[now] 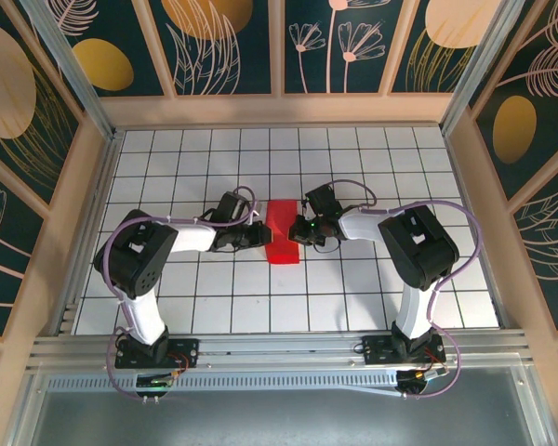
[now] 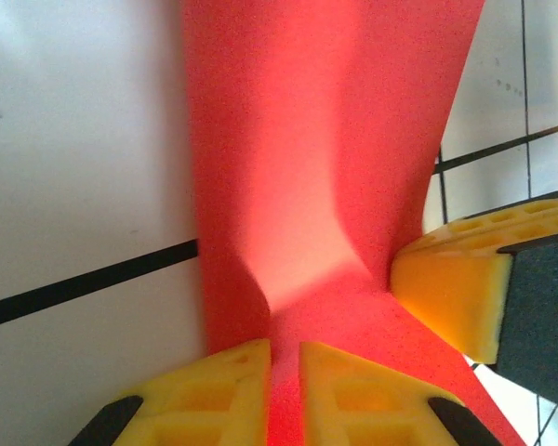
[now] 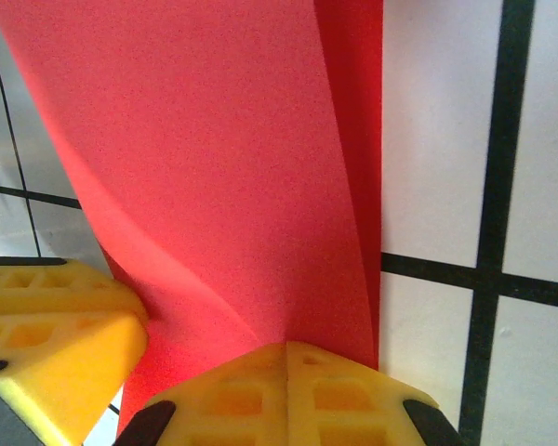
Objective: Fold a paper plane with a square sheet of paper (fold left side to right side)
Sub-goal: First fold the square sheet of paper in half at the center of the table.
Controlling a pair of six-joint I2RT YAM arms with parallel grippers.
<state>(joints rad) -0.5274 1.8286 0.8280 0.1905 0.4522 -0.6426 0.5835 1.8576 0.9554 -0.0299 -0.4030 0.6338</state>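
Left pincer (image 2: 284, 358) part open, right pincer (image 3: 286, 353) clamping paper (image 1: 281, 237) (red), gridded table (image 1: 214, 302)

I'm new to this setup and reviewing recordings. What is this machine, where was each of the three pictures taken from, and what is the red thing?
These are two robot arms bolted at the near edge of a white gridded table. The wide picture looks down from above and behind them. The two close-ups come from a camera on each wrist, so the yellow fingers at the bottom edge are that arm's own. On the table is one red sheet of paper, already folded narrow. The left end effector is still part open at one side of it, the right end effector pinches the other, and it bows between them.
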